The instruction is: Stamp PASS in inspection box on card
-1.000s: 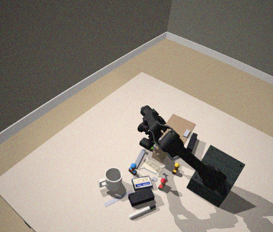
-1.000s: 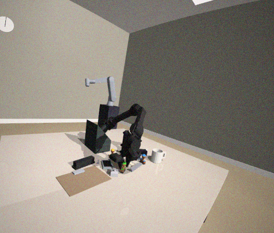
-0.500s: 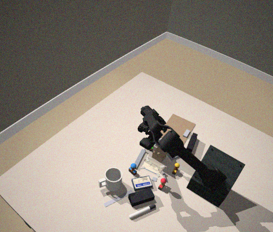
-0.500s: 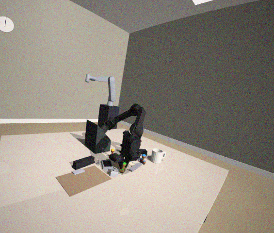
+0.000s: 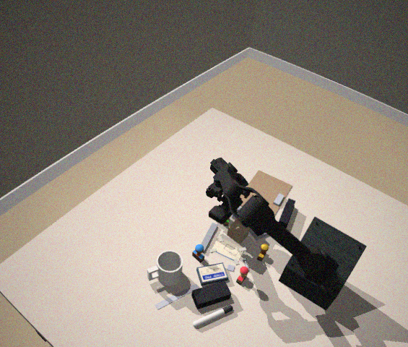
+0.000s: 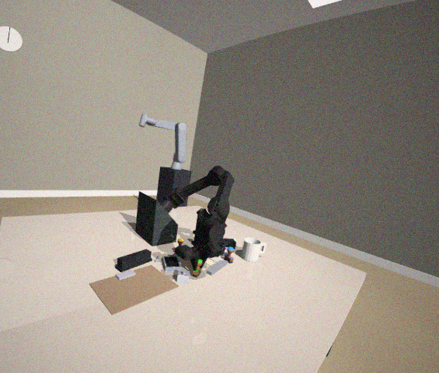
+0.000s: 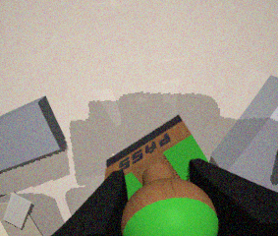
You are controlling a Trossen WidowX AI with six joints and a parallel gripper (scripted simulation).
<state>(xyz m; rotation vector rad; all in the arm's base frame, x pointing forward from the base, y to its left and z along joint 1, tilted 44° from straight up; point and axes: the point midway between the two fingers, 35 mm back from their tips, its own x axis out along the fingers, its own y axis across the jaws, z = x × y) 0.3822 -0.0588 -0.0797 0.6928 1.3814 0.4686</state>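
Note:
The PASS stamp (image 7: 169,218) (image 6: 199,263) has a green round knob, a wooden handle and a base with green sides and the word PASS on its front edge. It stands upright on the bench. My gripper (image 7: 157,175) (image 5: 223,217) (image 6: 197,256) is low over it, with one black finger on each side of the handle, shut on the stamp. In the top view the arm hides most of the stamp. A pale card (image 5: 227,251) lies just in front of the gripper. A flat case with a blue label (image 5: 212,272) lies nearer the mug.
Three other stamps stand close by, with blue (image 5: 198,249), yellow (image 5: 263,249) and red (image 5: 243,272) knobs. Also here are a white mug (image 5: 169,264), a black box (image 5: 211,293), a marker (image 5: 213,316), a small cardboard box (image 5: 238,231), a brown mat (image 5: 268,183), a black bar (image 5: 287,212) and grey blocks (image 7: 21,137).

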